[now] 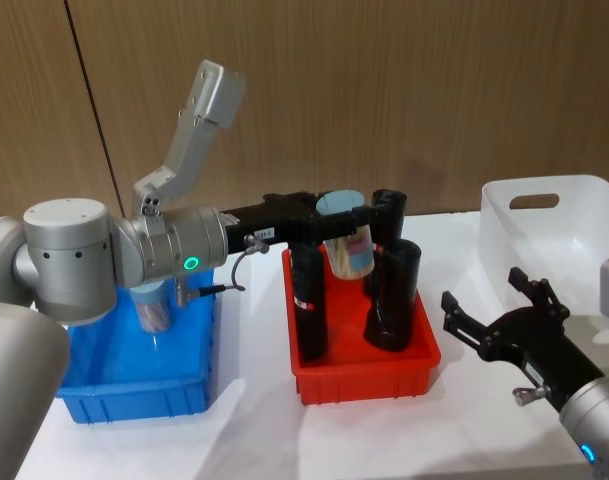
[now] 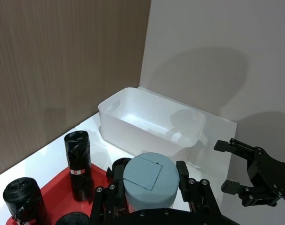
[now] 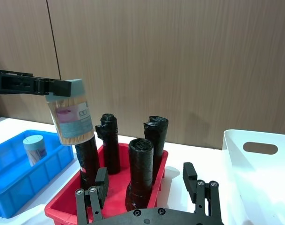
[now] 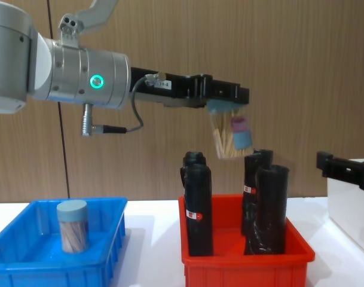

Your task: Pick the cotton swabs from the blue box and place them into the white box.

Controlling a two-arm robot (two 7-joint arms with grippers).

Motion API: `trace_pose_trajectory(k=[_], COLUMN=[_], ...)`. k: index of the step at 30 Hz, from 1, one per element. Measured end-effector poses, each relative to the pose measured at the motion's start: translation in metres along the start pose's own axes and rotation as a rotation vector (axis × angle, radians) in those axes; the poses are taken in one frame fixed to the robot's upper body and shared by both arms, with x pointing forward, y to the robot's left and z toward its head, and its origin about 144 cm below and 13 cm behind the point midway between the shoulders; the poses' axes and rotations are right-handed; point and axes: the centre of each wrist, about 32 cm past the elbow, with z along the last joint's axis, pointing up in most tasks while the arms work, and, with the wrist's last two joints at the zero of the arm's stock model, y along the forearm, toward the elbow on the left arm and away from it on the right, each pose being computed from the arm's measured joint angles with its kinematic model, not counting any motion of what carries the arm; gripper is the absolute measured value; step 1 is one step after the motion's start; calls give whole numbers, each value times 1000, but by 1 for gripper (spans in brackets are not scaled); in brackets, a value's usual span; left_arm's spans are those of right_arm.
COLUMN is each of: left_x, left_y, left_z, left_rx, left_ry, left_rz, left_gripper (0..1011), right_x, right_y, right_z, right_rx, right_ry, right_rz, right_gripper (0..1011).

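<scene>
centre frame, the left gripper [image 1: 344,213] clamps a swab jar [image 1: 350,252] above the red bin [image 1: 369,375]. a second jar [image 1: 152,306] sits in the blue box [image 1: 134,388], lower left. right gripper [image 1: 484,292] gapes empty by the white box [image 1: 504,232].

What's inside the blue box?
One swab jar stands upright in the blue box. The left arm covers part of its floor, so I can't tell what's there. The left pincer holds a second jar above the red bin.
</scene>
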Motion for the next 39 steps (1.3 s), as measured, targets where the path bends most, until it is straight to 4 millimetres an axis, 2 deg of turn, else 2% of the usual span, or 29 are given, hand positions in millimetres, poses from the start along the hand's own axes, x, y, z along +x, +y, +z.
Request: trace_pose_trajectory(k=[9, 16, 32, 39], left_x=[1, 1, 1, 1], left_y=[-2, -3, -4, -4], left_z=[2, 3, 4, 4], left_rx=[3, 4, 6, 5], left_ry=[1, 2, 3, 3], left_rz=[-12, -16, -20, -21], left_gripper=[670, 670, 670, 670], right_x=[2, 4, 7, 6], right_y=[4, 15, 58, 70], right_z=[5, 12, 37, 44], right_rx=[-15, -44, -106, -114], right_ry=[-14, -32, -21, -1], right_rz=[46, 115, 254, 285], right_gripper=[1001, 1001, 1002, 1002])
